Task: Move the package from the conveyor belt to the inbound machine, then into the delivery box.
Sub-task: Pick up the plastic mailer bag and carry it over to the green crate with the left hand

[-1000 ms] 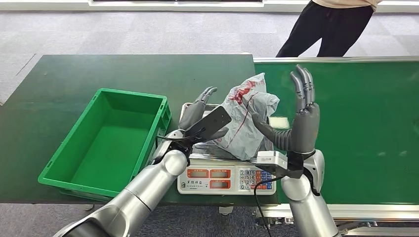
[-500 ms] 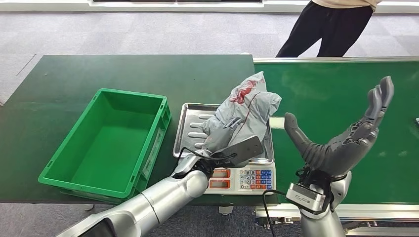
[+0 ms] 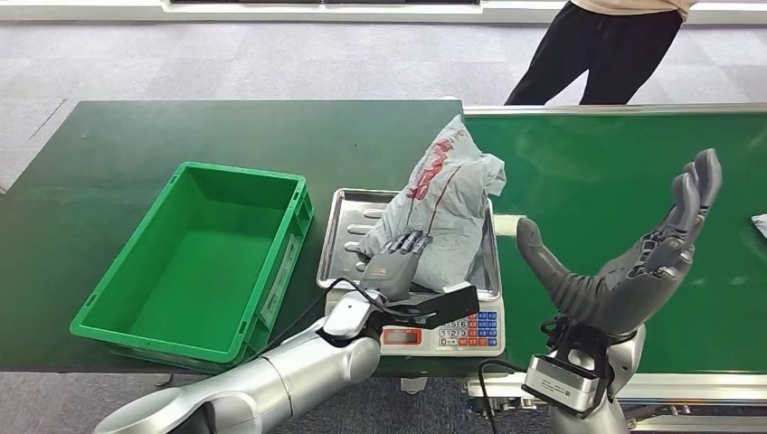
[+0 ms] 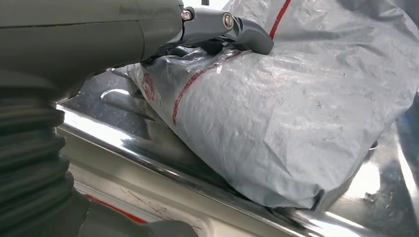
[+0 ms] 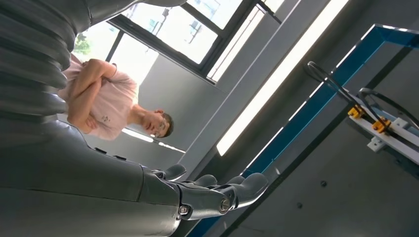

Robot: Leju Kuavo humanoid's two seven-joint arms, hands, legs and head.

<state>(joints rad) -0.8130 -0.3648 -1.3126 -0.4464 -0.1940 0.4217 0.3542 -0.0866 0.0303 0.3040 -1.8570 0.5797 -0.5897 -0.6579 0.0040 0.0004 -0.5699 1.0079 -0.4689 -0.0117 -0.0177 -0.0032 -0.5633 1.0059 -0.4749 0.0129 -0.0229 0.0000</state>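
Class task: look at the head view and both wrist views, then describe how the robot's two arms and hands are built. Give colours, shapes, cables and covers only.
Both arms are smooth, rounded silver tubes. The left robot hand and right robot hand are dark grey, with slim jointed fingers and a thick thumb. A grey ribbed cover sits at the base of the thumb. Each wrist carries a small boxy camera module, and thin black cables loop beside it.
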